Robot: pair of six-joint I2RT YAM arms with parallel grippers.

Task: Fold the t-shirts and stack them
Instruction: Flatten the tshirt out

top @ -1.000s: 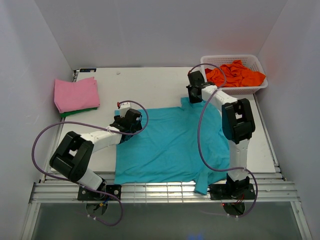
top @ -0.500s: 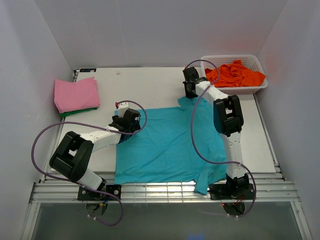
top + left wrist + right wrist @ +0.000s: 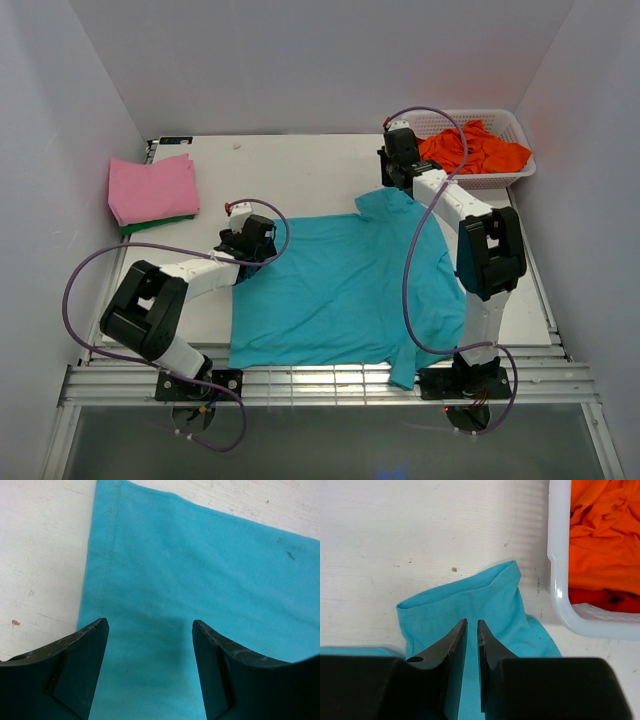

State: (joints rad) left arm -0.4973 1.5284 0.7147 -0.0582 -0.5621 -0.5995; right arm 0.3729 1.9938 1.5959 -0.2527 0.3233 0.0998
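Observation:
A teal t-shirt [image 3: 340, 290] lies spread flat on the white table, its hem at the left. My left gripper [image 3: 260, 248] is open just above the far corner of the shirt's hem, with the hem's stitched edge to its left. My right gripper [image 3: 394, 186] is at the shirt's far right sleeve [image 3: 470, 600]. Its jaws are closed to a thin slit on the sleeve cloth, which is bunched and pulled toward the basket. A folded pink shirt [image 3: 152, 187] lies on a folded green one [image 3: 160, 222] at the far left.
A white basket [image 3: 520, 130] of crumpled orange shirts [image 3: 470, 148] stands at the far right corner. Its rim [image 3: 555, 555] is close to the right of the right gripper. White walls enclose the table on three sides. Purple cables loop over both arms.
My right gripper swung left, then back right toward the basket, and the right sleeve followed and bunched up. My left gripper shifted slightly left over the hem's far corner.

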